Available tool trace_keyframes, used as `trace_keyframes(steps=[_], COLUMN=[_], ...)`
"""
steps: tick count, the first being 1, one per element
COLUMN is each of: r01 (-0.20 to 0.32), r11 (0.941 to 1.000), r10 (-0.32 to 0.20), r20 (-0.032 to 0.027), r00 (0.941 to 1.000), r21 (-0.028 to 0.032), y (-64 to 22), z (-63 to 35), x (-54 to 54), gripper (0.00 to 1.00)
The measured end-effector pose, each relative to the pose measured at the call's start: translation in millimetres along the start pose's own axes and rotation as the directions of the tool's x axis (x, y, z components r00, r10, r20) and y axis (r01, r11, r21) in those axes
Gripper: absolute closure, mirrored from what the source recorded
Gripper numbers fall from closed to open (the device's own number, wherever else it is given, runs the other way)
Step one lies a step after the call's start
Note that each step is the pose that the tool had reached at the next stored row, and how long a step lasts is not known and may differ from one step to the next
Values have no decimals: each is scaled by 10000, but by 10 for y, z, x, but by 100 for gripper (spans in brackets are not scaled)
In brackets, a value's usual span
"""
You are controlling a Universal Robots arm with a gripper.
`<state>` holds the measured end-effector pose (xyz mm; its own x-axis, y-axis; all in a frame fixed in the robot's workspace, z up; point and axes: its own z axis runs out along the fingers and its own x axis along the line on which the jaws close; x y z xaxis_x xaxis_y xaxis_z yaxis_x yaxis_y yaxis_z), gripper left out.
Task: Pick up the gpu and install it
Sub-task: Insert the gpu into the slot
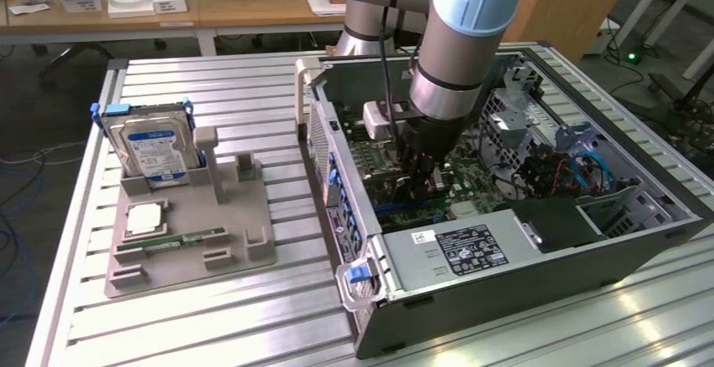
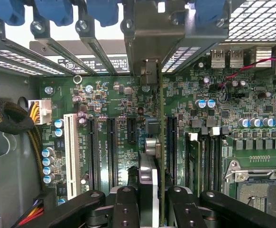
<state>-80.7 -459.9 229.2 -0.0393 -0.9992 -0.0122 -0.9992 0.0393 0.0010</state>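
**Card held edge-on over the motherboard slots**

The arm reaches down into the open computer case (image 1: 524, 216), which lies on its side on the slatted worktop (image 1: 223, 317). Its pincer (image 1: 419, 170) is low inside the case, just above the green motherboard (image 2: 105, 99).

In the wrist view the pincer (image 2: 150, 202) is pinching the gpu (image 2: 150, 180): the two black fingers (image 2: 124, 204) press against either face of the thin card, which stands upright and is seen edge-on. The card runs away from the camera towards the rear wall of the case, in line with the row of dark expansion slots (image 2: 112, 152) and well to the right of the white slot (image 2: 71, 156). Its far end lies near the metal slot covers (image 2: 142, 28) at the back of the case. Whether its lower edge is already seated in a slot cannot be told.

Outside the case, towards the exterior view's left, a grey holder tray (image 1: 190, 233) sits on the worktop. A hard drive (image 1: 154, 154) with a blue and white label stands upright in it, and a green memory stick (image 1: 184, 239) lies flat nearer the tray's front.
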Motion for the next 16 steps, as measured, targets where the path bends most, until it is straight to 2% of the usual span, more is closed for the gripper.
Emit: trace_keyframes(steps=[3, 16], r01=[-1, -3], r11=[10000, 10000], r10=[1, 3], r20=[-17, -18], r00=[10000, 10000], r21=[-1, -1], y=[1, 2], z=[-1, 37], x=[-5, -6], gripper=[72, 72])
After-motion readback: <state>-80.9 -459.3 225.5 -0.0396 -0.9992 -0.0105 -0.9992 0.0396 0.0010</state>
